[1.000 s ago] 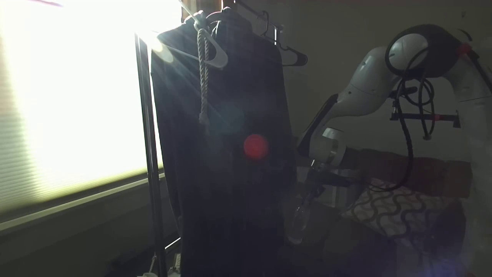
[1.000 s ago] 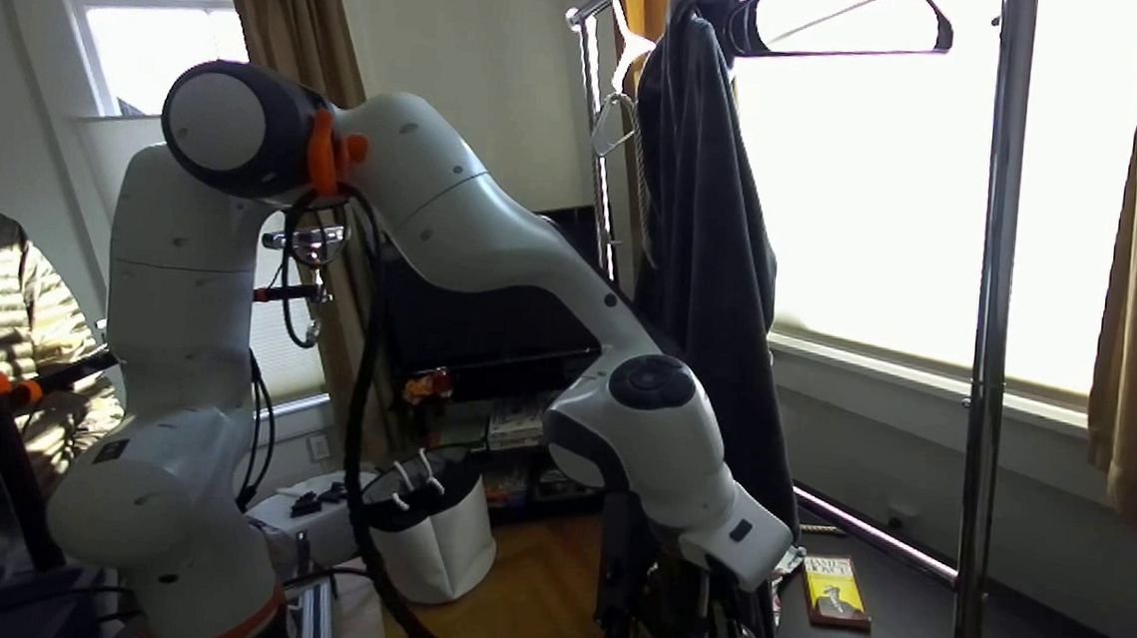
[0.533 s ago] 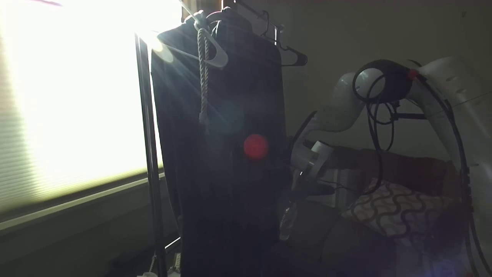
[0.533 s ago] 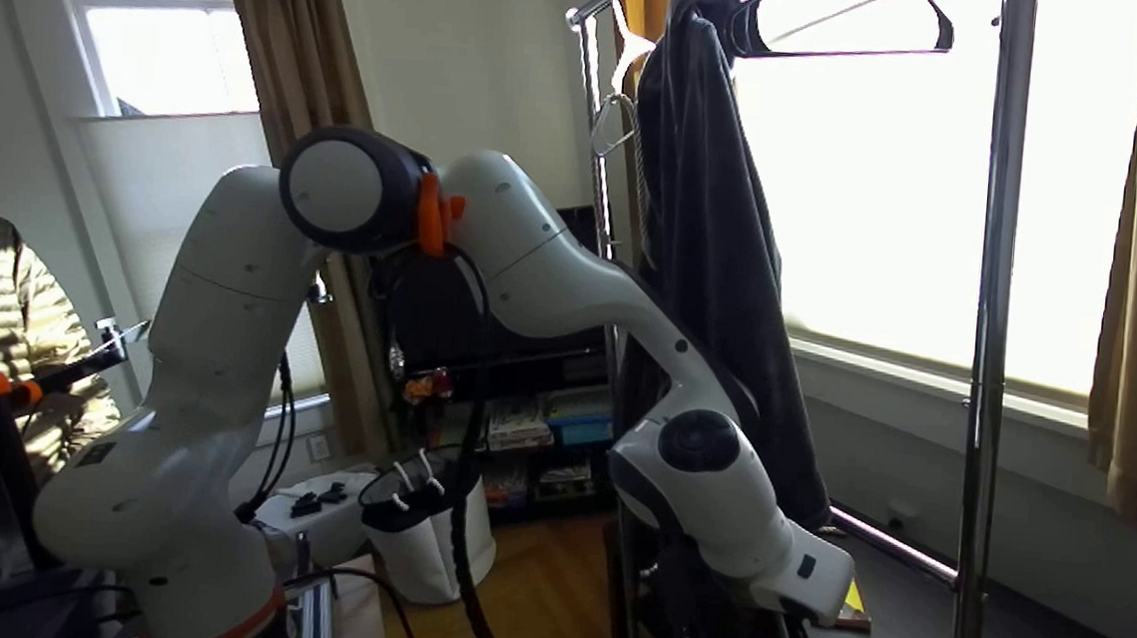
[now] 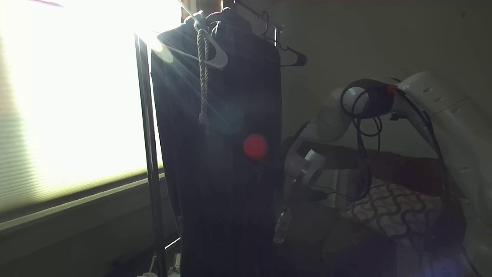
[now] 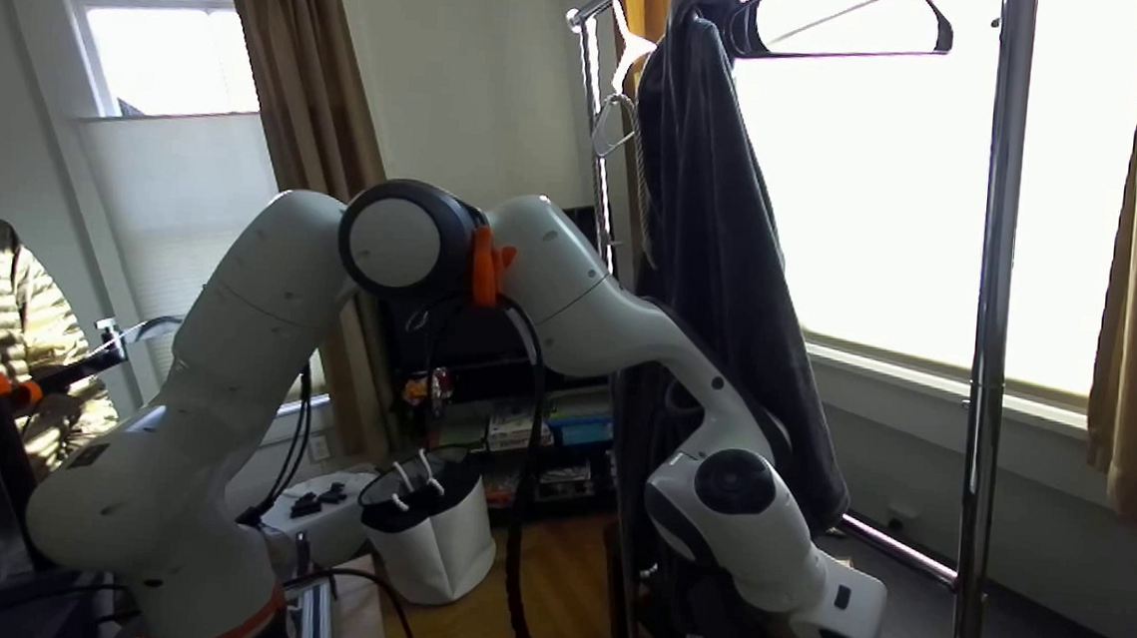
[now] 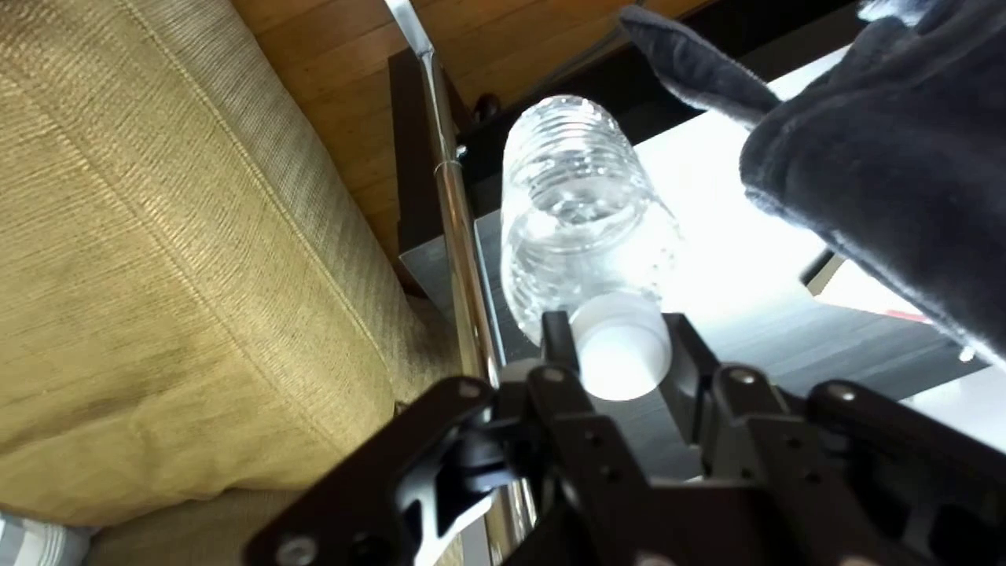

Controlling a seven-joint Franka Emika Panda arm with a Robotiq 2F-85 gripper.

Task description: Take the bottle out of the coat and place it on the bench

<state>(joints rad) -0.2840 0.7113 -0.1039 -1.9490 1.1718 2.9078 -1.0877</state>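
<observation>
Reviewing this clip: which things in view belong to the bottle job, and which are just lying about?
Part of the job: pincer; bottle in its grip; dark coat; bench.

Just around: patterned cushion; white basket; brown curtain.

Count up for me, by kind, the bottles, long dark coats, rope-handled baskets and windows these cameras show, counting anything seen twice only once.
Bottles: 1
Long dark coats: 1
Rope-handled baskets: 1
Windows: 2
Total: 5
</observation>
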